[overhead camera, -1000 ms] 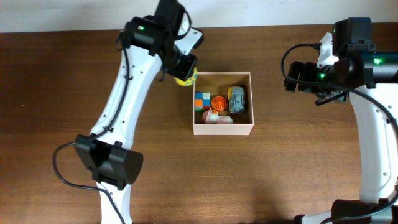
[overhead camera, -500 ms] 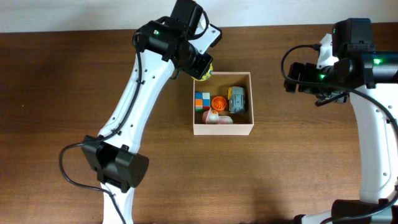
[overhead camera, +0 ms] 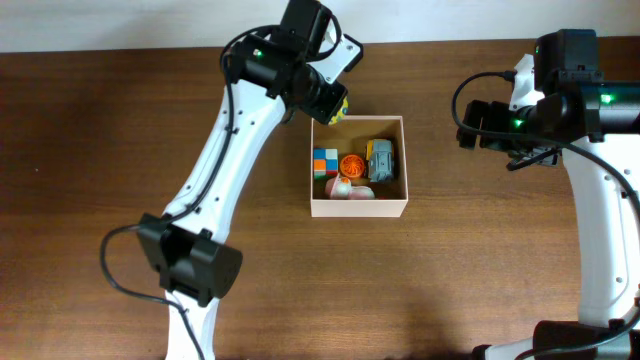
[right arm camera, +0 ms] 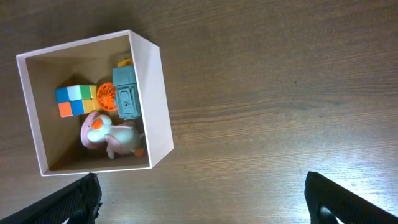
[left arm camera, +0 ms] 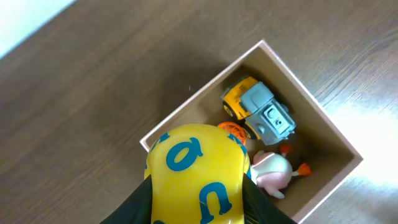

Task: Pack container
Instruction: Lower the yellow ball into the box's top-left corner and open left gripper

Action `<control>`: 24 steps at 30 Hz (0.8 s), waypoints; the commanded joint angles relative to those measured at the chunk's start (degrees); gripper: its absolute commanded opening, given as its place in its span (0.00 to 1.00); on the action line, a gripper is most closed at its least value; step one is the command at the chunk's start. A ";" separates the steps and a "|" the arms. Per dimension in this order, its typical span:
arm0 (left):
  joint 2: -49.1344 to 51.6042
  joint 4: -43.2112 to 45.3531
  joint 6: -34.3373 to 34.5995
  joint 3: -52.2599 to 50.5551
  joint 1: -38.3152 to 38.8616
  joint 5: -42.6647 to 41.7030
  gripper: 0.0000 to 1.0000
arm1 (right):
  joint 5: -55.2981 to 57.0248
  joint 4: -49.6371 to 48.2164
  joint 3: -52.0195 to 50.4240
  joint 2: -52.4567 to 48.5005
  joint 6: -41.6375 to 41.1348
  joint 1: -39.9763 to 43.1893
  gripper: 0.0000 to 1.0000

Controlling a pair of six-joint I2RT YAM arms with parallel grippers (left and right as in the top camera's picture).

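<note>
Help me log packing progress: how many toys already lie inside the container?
4 in the container: colour cube, orange disc beside it, grey truck along one wall, pink plush next to them. Others may hide beneath.

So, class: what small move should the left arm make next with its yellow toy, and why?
Probably carry the yellow toy a little inward: the left gripper holds it over the container's corner rim, and bare floor lies just inside that corner.

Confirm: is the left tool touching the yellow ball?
Touching. In the left wrist view, the left tool has its dark fingers pressed against both sides of the yellow ball, with no gap.
</note>
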State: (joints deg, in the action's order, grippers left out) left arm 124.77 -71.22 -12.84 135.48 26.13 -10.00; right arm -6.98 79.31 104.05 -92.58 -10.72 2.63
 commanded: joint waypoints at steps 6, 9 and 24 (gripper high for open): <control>6.64 3.19 -2.49 0.31 0.13 0.44 0.02 | 0.09 -0.02 0.00 -0.04 0.00 0.02 0.99; 8.26 3.87 -2.47 0.31 0.24 0.37 0.02 | 0.09 -0.02 0.00 -0.04 0.00 0.02 0.99; 11.63 3.50 -3.10 0.31 4.81 1.09 0.09 | 0.09 -0.02 0.00 -0.04 0.00 0.02 0.99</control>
State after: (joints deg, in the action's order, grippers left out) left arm 136.11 -67.68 -14.61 135.48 30.81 -9.41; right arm -6.98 79.31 104.03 -92.58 -10.72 2.63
